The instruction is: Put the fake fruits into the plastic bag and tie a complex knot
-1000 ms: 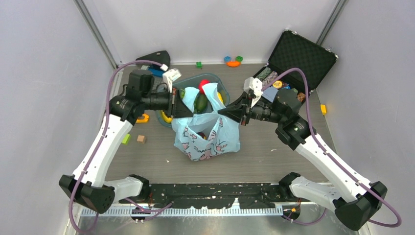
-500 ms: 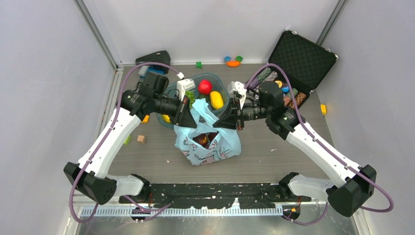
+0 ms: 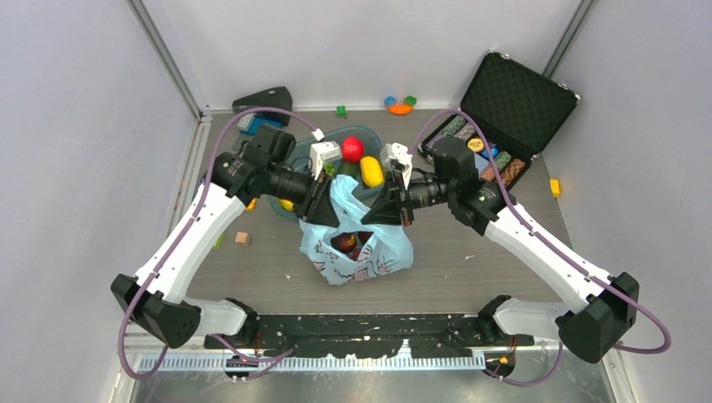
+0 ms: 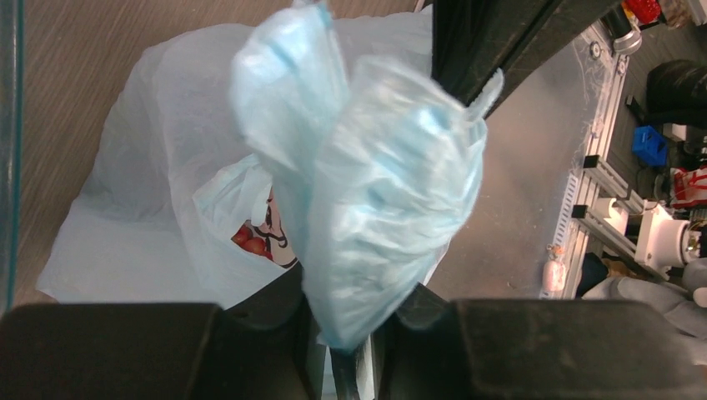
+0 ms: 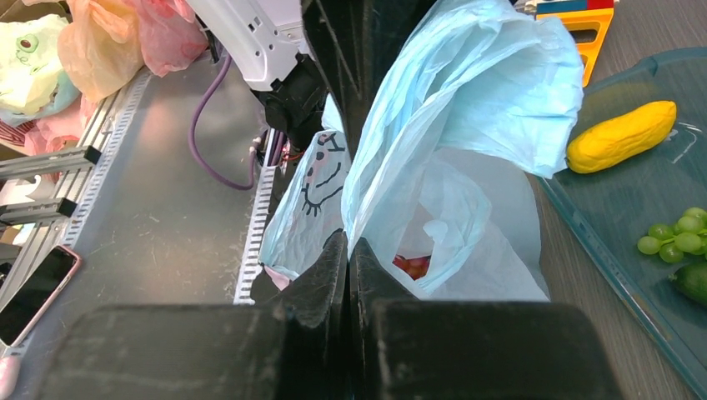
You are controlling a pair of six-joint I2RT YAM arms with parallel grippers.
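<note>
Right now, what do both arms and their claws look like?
The left arm and right arm match: white link shells, black joints and bases, a purple cable looping along each. The left claw and right claw have black wedge-shaped fingers, with a white camera block behind each.

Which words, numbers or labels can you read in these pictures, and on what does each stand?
No text can be read in any view.
Thin light-blue plastic bag: only a printed cartoon face, no letters visible.
Round chips in the open black case: any markings are too small to read.
</note>
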